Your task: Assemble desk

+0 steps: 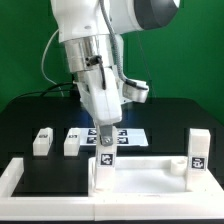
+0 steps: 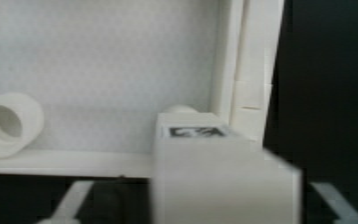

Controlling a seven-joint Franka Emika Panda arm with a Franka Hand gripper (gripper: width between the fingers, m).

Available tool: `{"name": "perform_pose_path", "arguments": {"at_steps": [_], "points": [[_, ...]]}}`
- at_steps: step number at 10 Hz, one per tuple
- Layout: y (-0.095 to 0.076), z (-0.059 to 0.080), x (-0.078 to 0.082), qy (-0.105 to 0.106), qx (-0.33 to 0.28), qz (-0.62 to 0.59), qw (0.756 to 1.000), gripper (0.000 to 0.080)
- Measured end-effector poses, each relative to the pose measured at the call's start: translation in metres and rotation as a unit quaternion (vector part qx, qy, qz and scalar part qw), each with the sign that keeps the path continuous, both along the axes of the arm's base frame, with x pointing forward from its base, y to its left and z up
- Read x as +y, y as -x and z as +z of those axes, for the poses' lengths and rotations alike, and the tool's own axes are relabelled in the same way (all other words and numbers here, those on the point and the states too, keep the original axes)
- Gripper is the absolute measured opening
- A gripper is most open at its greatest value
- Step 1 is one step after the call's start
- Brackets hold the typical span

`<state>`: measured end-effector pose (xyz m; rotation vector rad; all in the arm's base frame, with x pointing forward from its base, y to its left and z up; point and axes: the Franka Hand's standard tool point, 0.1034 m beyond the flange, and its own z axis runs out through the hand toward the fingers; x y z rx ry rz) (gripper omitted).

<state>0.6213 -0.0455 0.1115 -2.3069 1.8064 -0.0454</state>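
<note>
Where the desk top lies: the flat white panel [image 1: 145,175] rests on the black mat [image 1: 30,115] near the front of the table, its long side running across the exterior view.
Wrist close-up: the same panel [image 2: 105,70] fills most of the picture as a pale, grainy surface with a raised edge, and the dark mat [image 2: 336,80] lies beyond that edge.
Gripped leg: a short white block [image 1: 105,160] stands upright at the panel's corner on the exterior view's left, with a black-and-white tag on its face. In the wrist view, this leg [image 2: 229,170] sits at the panel's corner with a tag on its side.
Gripper: the pincer [image 1: 105,133] points down at a slight tilt, its fingers closed narrowly on the top of that leg.
Far-end leg: another white block [image 1: 198,150] stands upright at the panel's end on the exterior view's right. Whether it rests on the panel or just beside it cannot be told.
Loose legs: two more tagged blocks [image 1: 41,142] [image 1: 73,142] stand side by side on the mat, well apart from the panel, toward the exterior view's left.
Round part: a white ring-shaped piece [image 2: 7,125] shows on the panel in the wrist view, too blurred to identify.
Marker board: the thin tagged sheet [image 1: 135,133] lies flat behind the gripper.
White rail: it [image 1: 15,180] edges the mat at the front corner on the exterior view's left.
</note>
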Motion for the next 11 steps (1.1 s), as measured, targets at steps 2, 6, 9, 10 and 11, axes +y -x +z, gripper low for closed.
{"name": "perform_pose_path", "arguments": {"at_steps": [2,6,9,10,11], "points": [[-0.003,0.004,0.009,0.041,-0.018,0.179,0.983,0.0537],[0.003,-0.002,0.012,0.059,-0.032,0.343,0.937,0.0648],[-0.005,0.001,0.0,0.103,-0.048,0.54,0.834,0.0649],[-0.008,0.0,-0.002,0.106,-0.052,0.563,0.818,0.0649],[-0.007,-0.001,-0.001,0.104,-0.05,0.549,0.828,0.0649]]}}
